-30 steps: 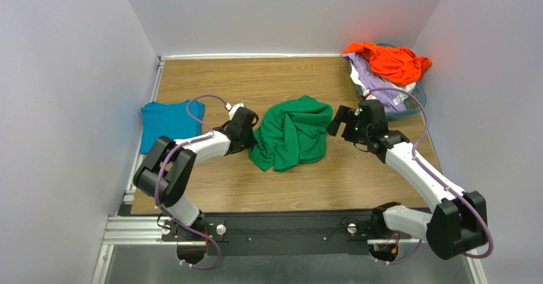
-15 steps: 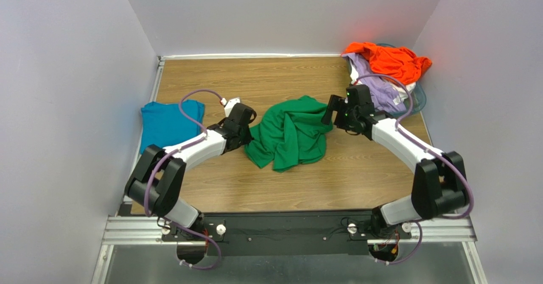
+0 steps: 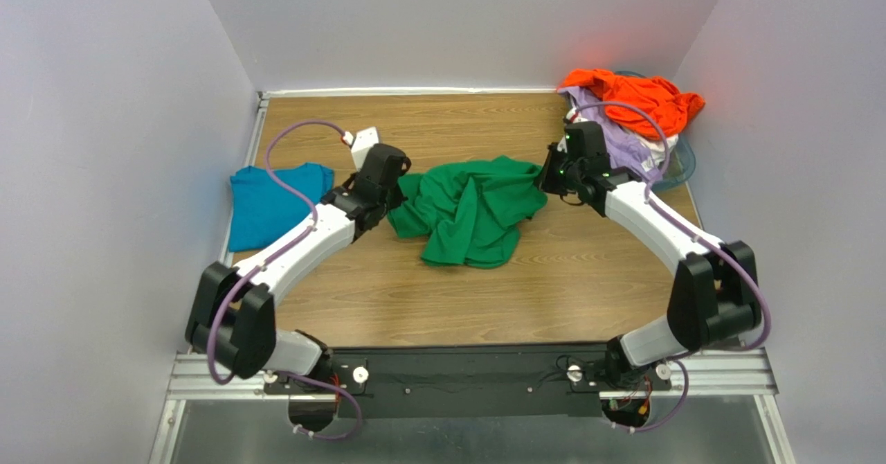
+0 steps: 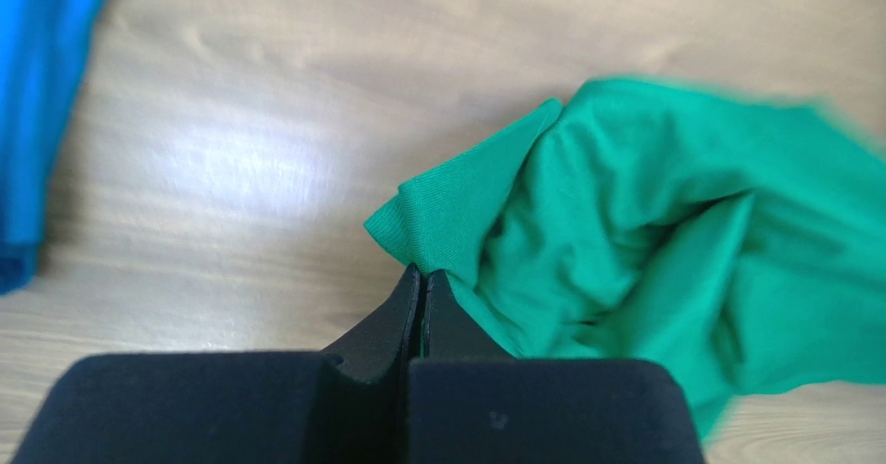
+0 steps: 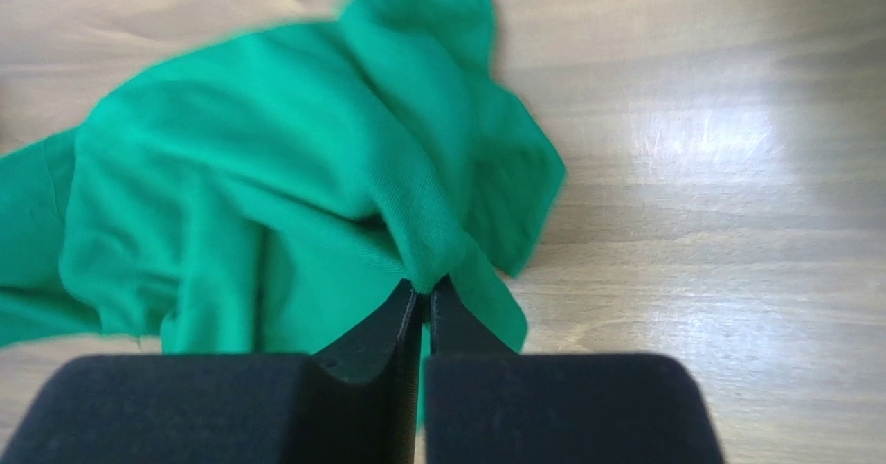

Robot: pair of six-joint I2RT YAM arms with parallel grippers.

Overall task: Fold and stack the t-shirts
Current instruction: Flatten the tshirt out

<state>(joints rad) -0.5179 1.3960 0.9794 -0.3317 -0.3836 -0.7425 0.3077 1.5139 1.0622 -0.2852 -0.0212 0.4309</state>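
Note:
A crumpled bright green t-shirt lies mid-table, pulled out sideways between both arms. My left gripper is shut on its left hem; in the left wrist view the jaws pinch the edge of the green cloth. My right gripper is shut on the shirt's right edge, and the right wrist view shows a fold of green cloth caught between the closed jaws. A teal-blue t-shirt lies flat at the table's left edge, and also shows in the left wrist view.
At the far right corner a clear bluish basket holds an orange t-shirt over a lavender one, with some white cloth. Grey walls close in the wooden table on three sides.
The right gripper reached the green t-shirt's right edge and closed on it. Both arms moved toward the far side, and the shirt is now drawn wider between them.

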